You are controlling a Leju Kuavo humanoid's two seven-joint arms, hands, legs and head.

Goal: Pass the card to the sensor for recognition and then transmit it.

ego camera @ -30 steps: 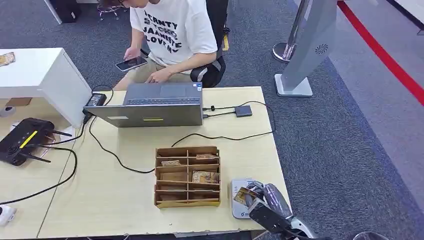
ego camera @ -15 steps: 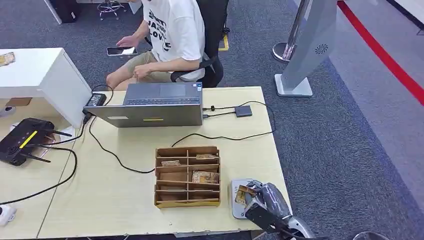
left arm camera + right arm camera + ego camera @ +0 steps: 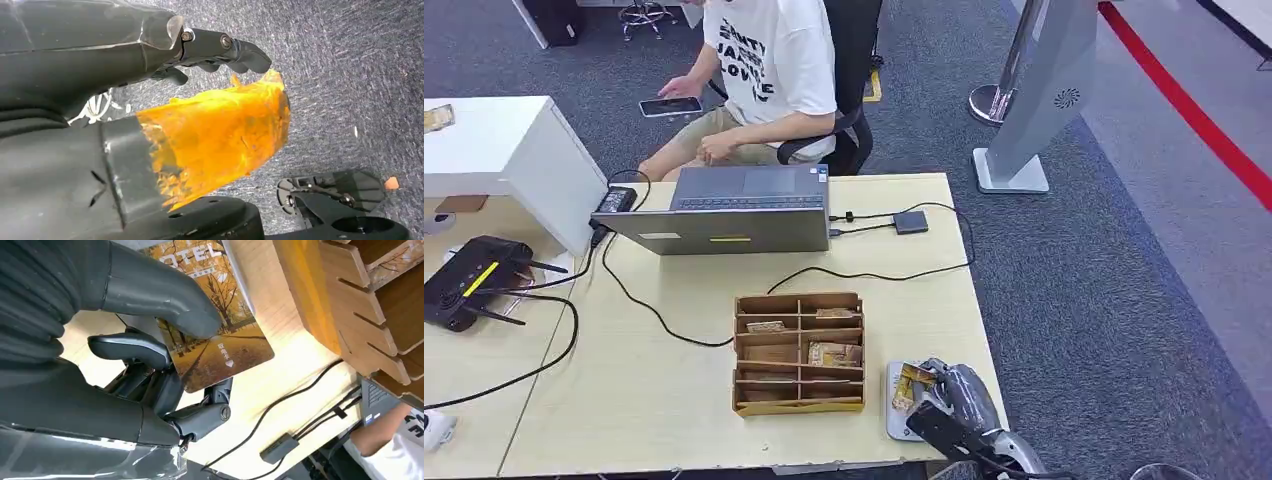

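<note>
Your right hand [image 3: 959, 398] pinches the card [image 3: 212, 335] between its thumb and the darker fingers [image 3: 131, 347] curled beneath it, holding it over the sensor [image 3: 897, 413] at the counter [image 3: 654, 390] edge, just beside the wooden organizer [image 3: 799, 352], while your left hand [image 3: 100, 60] hangs over carpet, fingers curled, holding nothing.

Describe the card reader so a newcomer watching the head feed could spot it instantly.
Start at the wooden organiser in the middle of the table. Just to its right, near the table's front edge, lies the reader, a flat grey pad. The right hand holds an autumn-picture card over it.
</note>
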